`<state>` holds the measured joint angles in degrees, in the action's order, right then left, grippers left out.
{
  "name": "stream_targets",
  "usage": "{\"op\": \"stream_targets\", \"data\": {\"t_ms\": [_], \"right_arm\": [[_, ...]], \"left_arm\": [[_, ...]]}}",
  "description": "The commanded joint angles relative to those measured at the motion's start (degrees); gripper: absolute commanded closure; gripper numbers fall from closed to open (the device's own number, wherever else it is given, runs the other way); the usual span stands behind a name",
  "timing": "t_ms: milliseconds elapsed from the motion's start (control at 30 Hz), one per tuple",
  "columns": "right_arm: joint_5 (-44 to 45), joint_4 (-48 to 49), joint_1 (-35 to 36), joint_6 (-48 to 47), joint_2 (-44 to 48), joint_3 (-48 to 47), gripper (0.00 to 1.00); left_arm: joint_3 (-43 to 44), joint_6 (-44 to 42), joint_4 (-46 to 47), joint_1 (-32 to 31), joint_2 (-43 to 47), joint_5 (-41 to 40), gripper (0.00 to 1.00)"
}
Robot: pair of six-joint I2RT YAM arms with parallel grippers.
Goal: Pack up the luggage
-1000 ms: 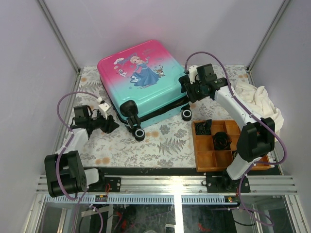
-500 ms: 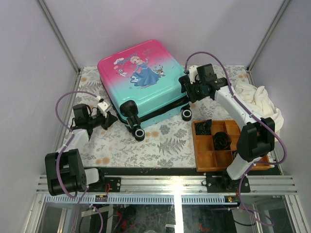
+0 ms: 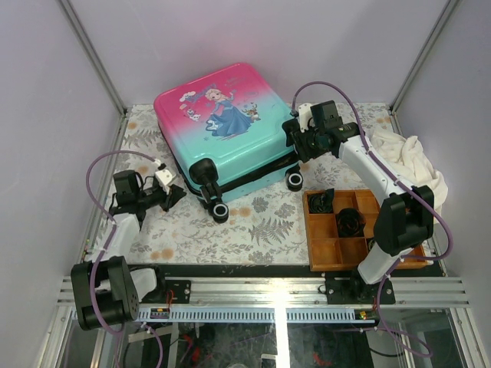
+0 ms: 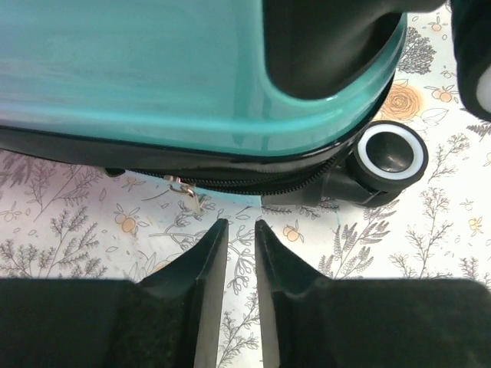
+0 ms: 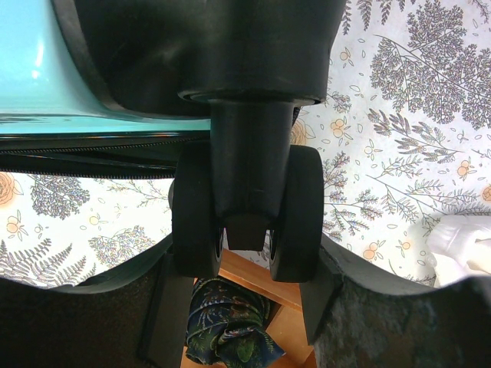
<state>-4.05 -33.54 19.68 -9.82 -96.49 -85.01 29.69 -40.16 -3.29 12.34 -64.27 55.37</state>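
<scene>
The luggage (image 3: 222,126), a closed pink-to-teal suitcase with a princess print, lies flat at the back of the table. My left gripper (image 3: 178,193) hovers at its near-left corner. In the left wrist view the fingers (image 4: 207,261) stand almost together over bare tablecloth, with nothing between them. The zip pull (image 4: 186,193) hangs just ahead of the tips, and a black wheel (image 4: 391,153) sits to the right. My right gripper (image 3: 298,146) is at the suitcase's right corner. There its fingers (image 5: 165,307) press both sides of a black twin wheel (image 5: 245,207).
A brown wooden compartment tray (image 3: 311,230) stands at the near right with dark rolled items (image 3: 351,221) in it. A patterned dark roll (image 5: 226,322) shows below the held wheel. A white cloth (image 3: 406,153) is heaped at the right wall. Enclosure walls close in on three sides.
My left gripper has closed its jaws, and the left arm has drawn back slightly to the left. The right arm and the suitcase have not moved.
</scene>
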Motion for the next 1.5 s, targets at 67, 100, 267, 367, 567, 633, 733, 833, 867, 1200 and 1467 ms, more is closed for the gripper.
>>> {"op": "stream_targets", "data": {"t_ms": [67,100,267,367,567,633,733,833,867,1200,1467], "right_arm": [[-0.34,2.35,-0.48,0.77,1.52,-3.19,1.00],[-0.36,2.42,-0.52,0.78,1.52,-3.23,1.00],[-0.34,2.34,-0.47,0.79,1.56,-3.42,1.00],[-0.25,2.26,-0.40,0.73,1.54,-3.47,1.00],[-0.07,2.01,-0.45,0.57,-0.32,-3.93,1.00],[0.01,2.06,-0.48,0.57,-0.46,-3.88,1.00],[0.01,2.02,-0.48,0.56,-0.61,-3.95,1.00],[0.01,1.96,-0.49,0.47,-0.72,-4.06,1.00],[0.09,1.96,-0.45,0.49,-0.64,-4.09,1.00],[0.34,2.00,-0.46,0.47,-0.68,-4.02,1.00],[0.31,2.08,-0.49,0.65,-0.89,-4.00,1.00]], "left_arm": [[-2.55,1.15,5.74,1.24,0.72,-2.56,0.69],[-2.28,1.16,6.23,1.24,-0.03,-2.96,0.67],[-1.08,2.76,11.13,1.14,-3.97,-3.04,0.58],[0.68,2.24,11.35,1.04,-6.53,-2.17,0.57],[2.11,2.02,13.36,0.08,-9.38,-0.64,0.56],[2.61,2.59,13.93,-0.57,-9.87,-0.89,0.57],[2.78,3.46,15.40,-1.27,-10.32,-1.43,0.59],[2.91,4.64,16.71,-1.52,-10.69,-1.63,0.61],[2.91,4.92,16.84,-1.53,-10.79,-1.59,0.65],[2.28,-2.54,8.08,-1.56,-6.94,-0.59,1.00],[2.10,-8.99,-1.20,-2.34,-2.14,0.31,1.00]]}}
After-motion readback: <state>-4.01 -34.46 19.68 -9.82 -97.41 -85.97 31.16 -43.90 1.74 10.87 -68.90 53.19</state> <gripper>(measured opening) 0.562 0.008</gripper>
